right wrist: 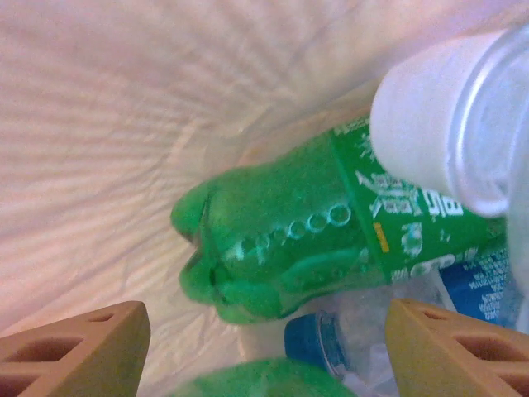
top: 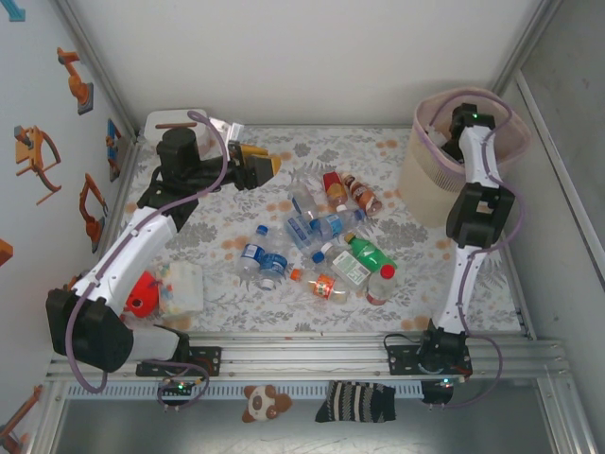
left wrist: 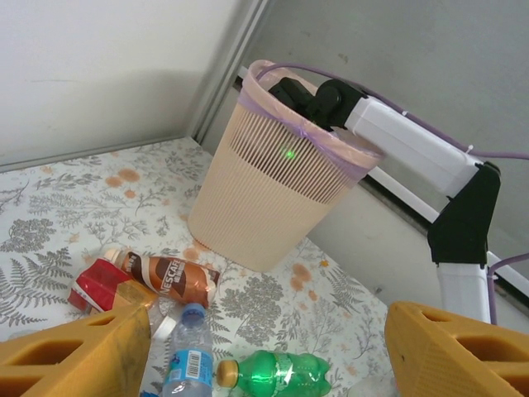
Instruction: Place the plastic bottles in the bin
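Note:
Several plastic bottles [top: 321, 236] lie in a loose pile mid-table: clear ones with blue caps, green ones, red and orange ones. My left gripper [top: 260, 163] hovers open at the back left of the pile. In the left wrist view, the open left gripper [left wrist: 269, 364] has a green bottle [left wrist: 281, 374], a blue-capped clear bottle [left wrist: 188, 356] and a brown bottle [left wrist: 169, 277] below it. The beige bin [top: 416, 180] stands at the back right with my right arm reaching in. Inside, my right gripper [right wrist: 264, 356] is open above a green bottle [right wrist: 289, 248]; a white-capped bottle [right wrist: 446, 116] sits close by.
A clear boxy container with a red object [top: 165, 288] sits near the left arm's base. A white tissue box [top: 175, 121] is in the back left corner. Enclosure walls stand close at the back, left and right. A soft toy [top: 260, 402] and striped sock [top: 357, 402] lie below the front rail.

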Tool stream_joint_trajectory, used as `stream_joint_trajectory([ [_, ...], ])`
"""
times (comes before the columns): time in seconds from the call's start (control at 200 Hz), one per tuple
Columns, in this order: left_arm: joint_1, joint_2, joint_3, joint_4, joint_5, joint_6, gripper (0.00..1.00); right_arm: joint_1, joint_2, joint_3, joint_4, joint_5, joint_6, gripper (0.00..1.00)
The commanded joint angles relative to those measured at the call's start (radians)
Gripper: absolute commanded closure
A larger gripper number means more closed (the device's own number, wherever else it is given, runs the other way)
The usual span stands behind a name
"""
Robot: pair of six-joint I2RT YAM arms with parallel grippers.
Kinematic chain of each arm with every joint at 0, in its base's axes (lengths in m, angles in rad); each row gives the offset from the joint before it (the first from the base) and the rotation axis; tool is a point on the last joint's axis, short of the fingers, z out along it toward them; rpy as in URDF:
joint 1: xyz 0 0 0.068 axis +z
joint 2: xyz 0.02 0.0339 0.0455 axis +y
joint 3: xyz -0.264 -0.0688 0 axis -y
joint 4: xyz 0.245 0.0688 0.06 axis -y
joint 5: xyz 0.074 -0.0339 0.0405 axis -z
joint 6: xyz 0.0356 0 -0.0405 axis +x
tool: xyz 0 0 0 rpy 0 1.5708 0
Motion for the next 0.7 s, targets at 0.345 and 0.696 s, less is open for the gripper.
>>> stream_joint_trajectory([
  [0.345, 0.007, -0.047, -0.006, -0.046, -0.027, 0.020, 0.26, -0.019, -0.018, 0.032, 0.126, 0.074, 0.198, 0.17],
  [0.696, 0.006, -0.049, -0.002, -0.085, -0.046, 0.045, 0.26, -0.018, -0.249, -0.155, 0.160, 0.029, 0.205, 0.16],
])
